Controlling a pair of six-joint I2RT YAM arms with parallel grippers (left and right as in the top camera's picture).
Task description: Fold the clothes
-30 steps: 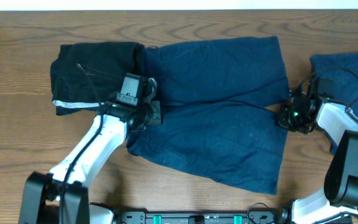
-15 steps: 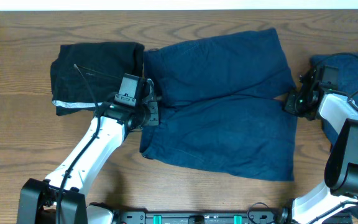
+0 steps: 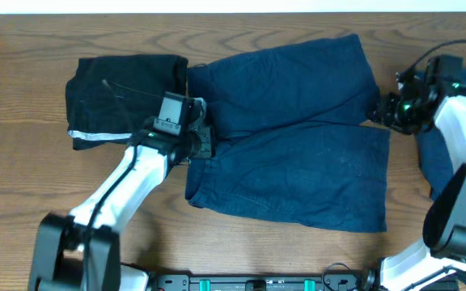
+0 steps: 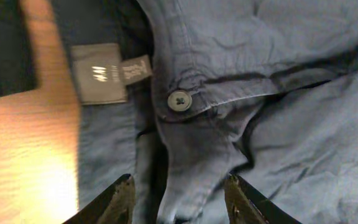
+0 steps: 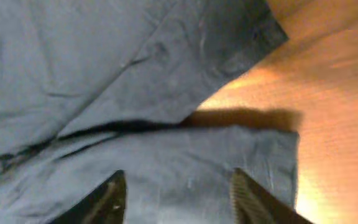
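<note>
Overhead first: where do the clothes sit on your screen?

I see the navy shorts (image 3: pixel 290 137) spread flat across the middle of the table (image 3: pixel 23 178), waistband toward the left edge and both leg hems toward the right edge. The black piece (image 3: pixel 124 89) with its white edge strip (image 3: pixel 95 135) lies folded near the far-left corner, right against the waistband. I cannot tell whether it touches or overlaps it. A second navy piece (image 3: pixel 427 162) lies at the right edge, partly under my right arm.

And your left gripper?

My left gripper (image 3: pixel 201 144) is over the waistband. On the left wrist view its fingers (image 4: pixel 122 198) stand apart, and a flap of the shorts' fly lies loose between them, not pinched. Just beyond the flap I see the button (image 4: pixel 179 99) and a grey label (image 4: pixel 99 71) inside the waistband, with bare wood off to the left.

Right side?

My right gripper (image 3: pixel 383 113) hovers at the hems, where the two legs part. On the right wrist view the fingers are spread wide above the nearer leg's cloth, and I see nothing gripped between them. A wedge of bare table shows between the two hems.
</note>
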